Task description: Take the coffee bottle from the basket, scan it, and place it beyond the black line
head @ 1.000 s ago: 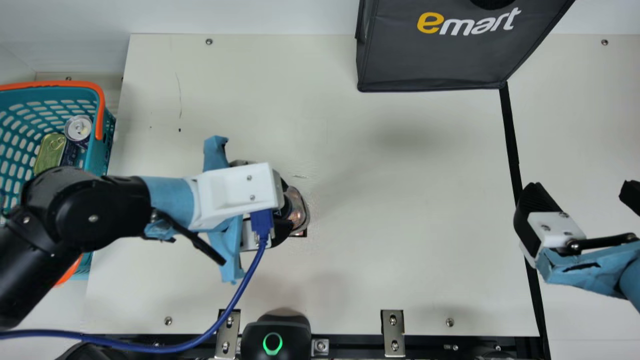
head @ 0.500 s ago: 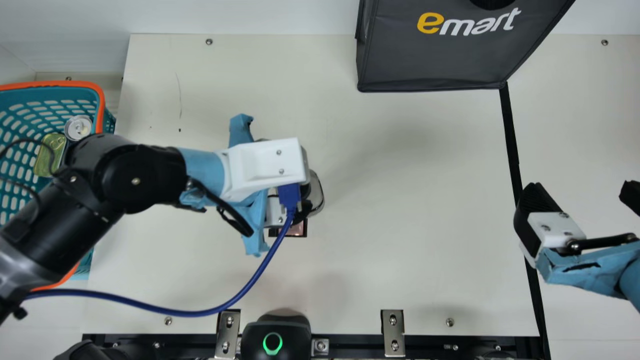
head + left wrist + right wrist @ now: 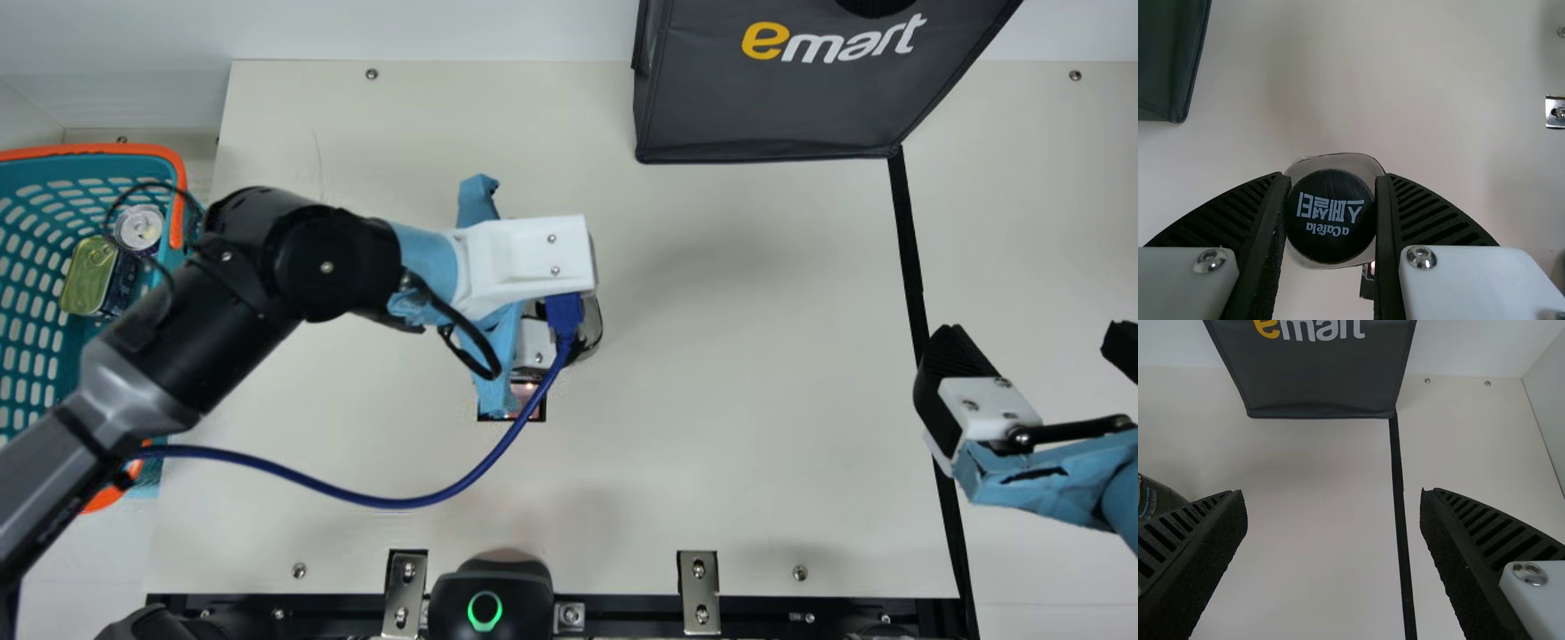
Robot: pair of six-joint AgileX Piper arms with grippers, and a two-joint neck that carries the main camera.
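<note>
While the left end effector [image 3: 1331, 180] holds the coffee bottle [image 3: 1330, 217], this bottle is well left of the black line [image 3: 907, 240]; the right end effector [image 3: 1033, 342], opened wide, is nearer to it.

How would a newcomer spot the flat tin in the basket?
In the main view, find the teal basket with the orange handle at left. Toward its right side sits a round silver-topped can; the flat tin is just below it in the picture. Only the tin is green-gold and rounded-rectangular on top.
</note>
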